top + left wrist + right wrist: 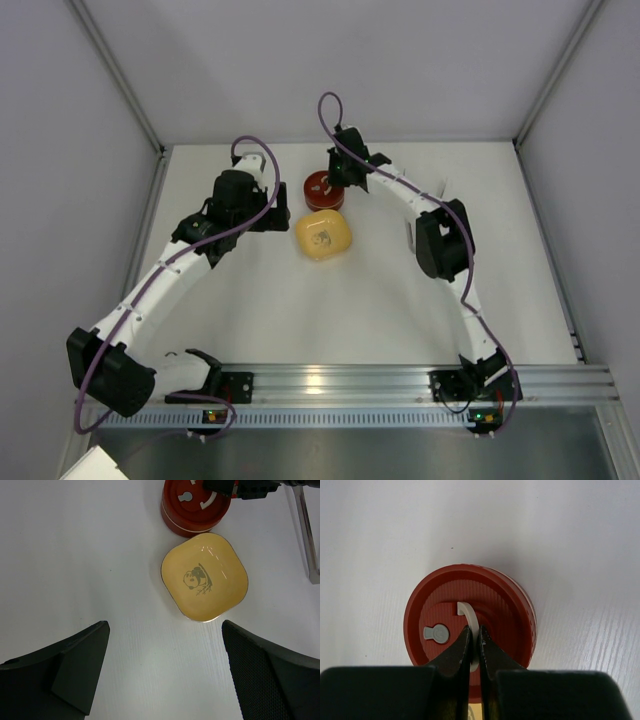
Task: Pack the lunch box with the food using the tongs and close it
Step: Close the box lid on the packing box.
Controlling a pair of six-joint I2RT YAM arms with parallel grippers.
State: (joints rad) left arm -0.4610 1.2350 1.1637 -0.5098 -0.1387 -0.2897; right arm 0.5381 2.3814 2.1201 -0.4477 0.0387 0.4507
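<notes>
The left gripper (164,626) is held above the table (250,320) with its fingers spread wide apart and nothing between them. Just ahead of it, a yellow rounded-square dish (227,560) is seen lying flat, and only a panda print (196,578) is shown on its bare floor. At the dish's far edge the red tin (172,524) is set upright; whether the two touch cannot be told. The tin is covered by its lid (505,595), so its inside is hidden. A white arc (466,611) and a grey keyhole mark (437,634) are carried on the lid. The right gripper (475,632) is lowered onto the lid with its fingers brought together at the arc; whether the arc is pinched between them cannot be told. Farther right, well apart from the dish, one silver strip of the tongs (305,535) is seen flat on the table. Its long axis is laid near to far, and the middle is hidden under the right arm, so the way it points cannot be told.
</notes>
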